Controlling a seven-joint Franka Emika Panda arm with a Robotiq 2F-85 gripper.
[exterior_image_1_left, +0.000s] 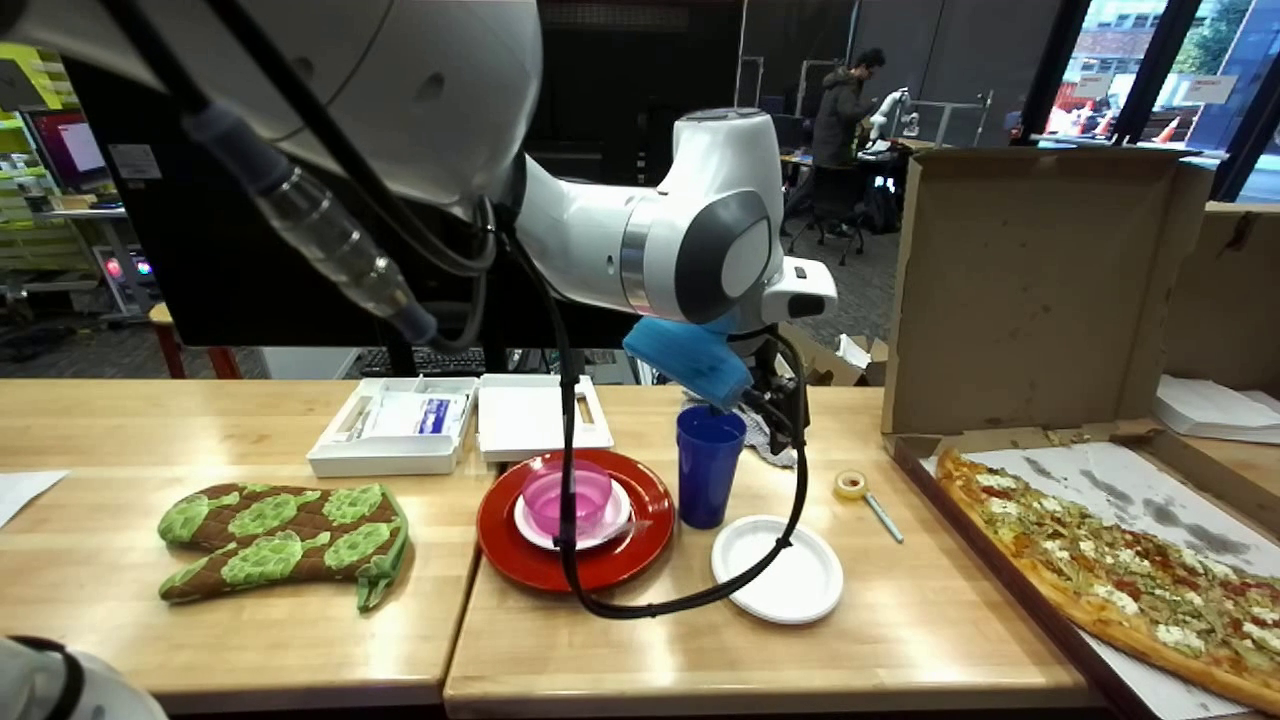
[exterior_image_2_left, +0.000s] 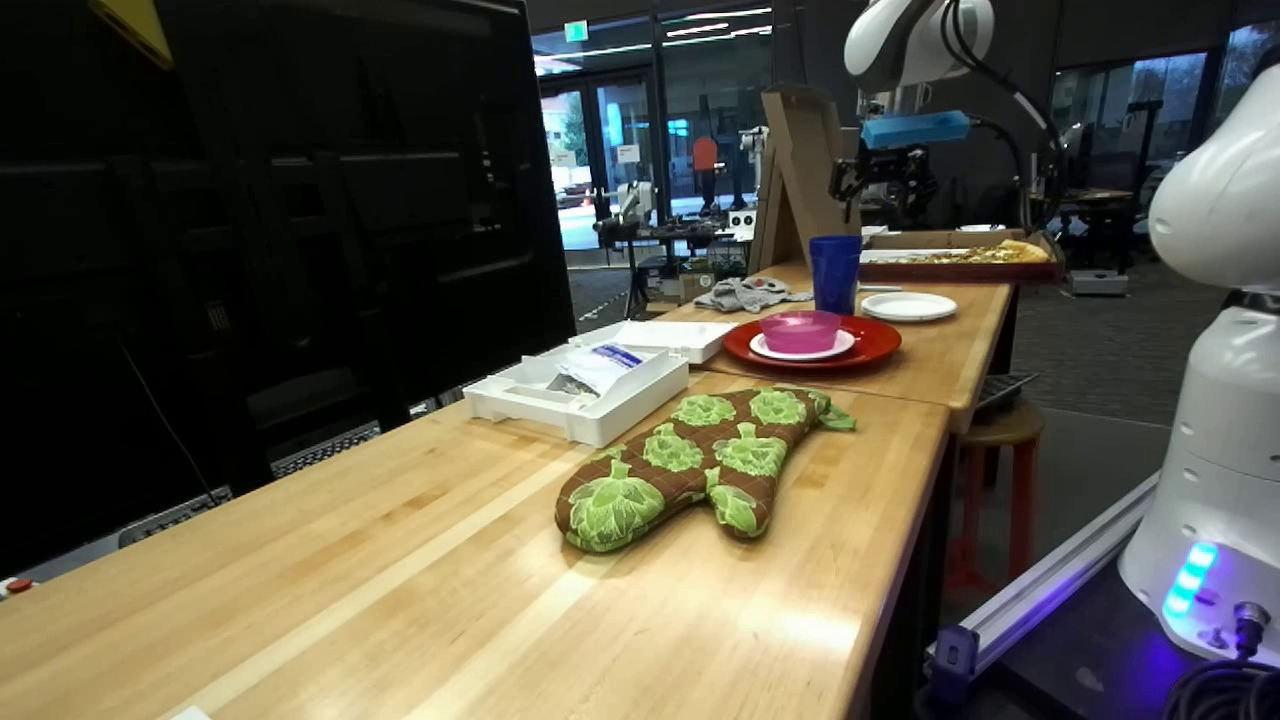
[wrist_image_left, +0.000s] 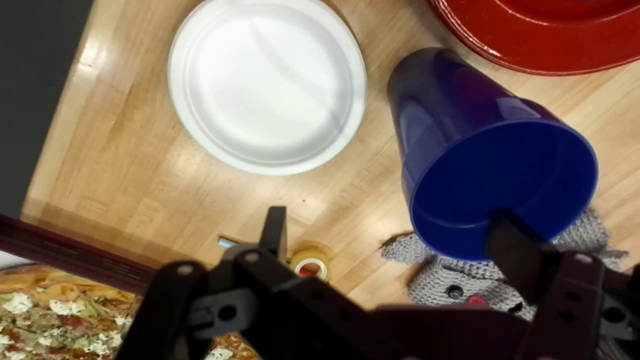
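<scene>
Blue cup (exterior_image_1_left: 708, 470): standing upright on the table (exterior_image_1_left: 600, 650), right beside the red plate (exterior_image_1_left: 650, 490)
Gripper (wrist_image_left: 390, 220): jaws spread pretty wide, one finger (wrist_image_left: 515, 250) overlapping the cup's mouth in wrist view, contact hard to tell
Pizza (exterior_image_1_left: 1115, 570): chilling in its box (exterior_image_1_left: 1040, 290)

I'm seeing a blue cup (exterior_image_1_left: 708, 470), red plate (exterior_image_1_left: 655, 502), pink bowl (exterior_image_1_left: 592, 500), brown mitt (exterior_image_1_left: 300, 540) with leafy green print!

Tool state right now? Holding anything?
Tool: open, holding nothing, jaws apart near the cup.
</scene>
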